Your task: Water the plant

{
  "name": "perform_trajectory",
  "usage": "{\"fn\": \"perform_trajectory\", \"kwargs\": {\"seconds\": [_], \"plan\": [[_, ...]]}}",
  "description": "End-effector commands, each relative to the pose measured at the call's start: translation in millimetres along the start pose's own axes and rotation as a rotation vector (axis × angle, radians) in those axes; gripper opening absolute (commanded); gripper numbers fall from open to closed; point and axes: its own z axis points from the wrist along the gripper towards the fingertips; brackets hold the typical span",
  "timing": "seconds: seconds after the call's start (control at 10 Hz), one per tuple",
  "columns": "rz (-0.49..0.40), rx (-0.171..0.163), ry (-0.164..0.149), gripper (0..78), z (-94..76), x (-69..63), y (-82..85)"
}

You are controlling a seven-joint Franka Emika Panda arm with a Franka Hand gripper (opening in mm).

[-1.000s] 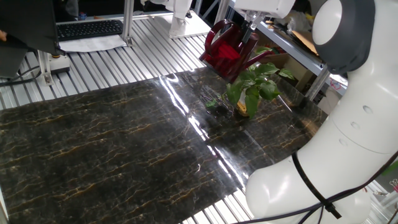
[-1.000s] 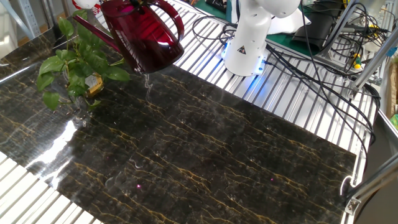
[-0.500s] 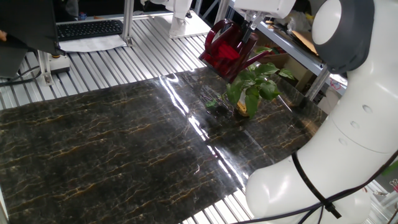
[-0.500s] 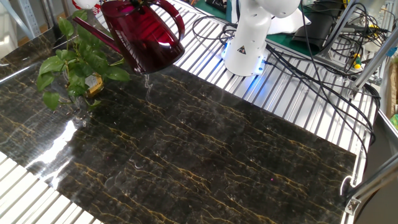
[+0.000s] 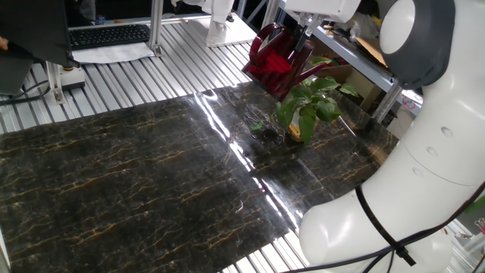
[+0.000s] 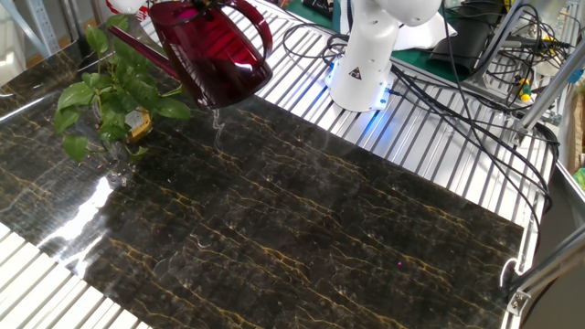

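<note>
Standing upright, plant point(image 6: 110, 96) stems vertical

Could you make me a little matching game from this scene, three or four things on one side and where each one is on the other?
Things:
1. watering can
2. plant
3. keyboard
4. robot base

Places:
A. standing on the dark marble tabletop
B. held up in the air beside the leaves
C. on the ribbed metal surface, glowing blue underneath
D. beyond the table's far edge

Pairs: 1-B, 2-A, 3-D, 4-C
</note>
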Motion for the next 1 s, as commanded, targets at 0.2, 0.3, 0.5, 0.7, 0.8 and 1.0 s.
{"fn": "perform_trajectory", "kwargs": {"seconds": [0.2,0.3,0.5,0.7,0.8,1.0], "plan": [[0.000,-0.004,0.001,1.1,-1.8,1.4,-0.6],[-0.001,-0.003,0.002,1.1,-1.9,1.4,-0.6],[-0.003,-0.002,0.002,1.1,-2.0,1.5,-0.5],[0.000,-0.001,0.003,1.1,-2.7,1.7,0.0],[0.000,-0.001,0.004,1.1,-2.9,1.7,0.1],[-0.001,0.001,0.007,1.1,-3.1,1.9,0.2]]}}
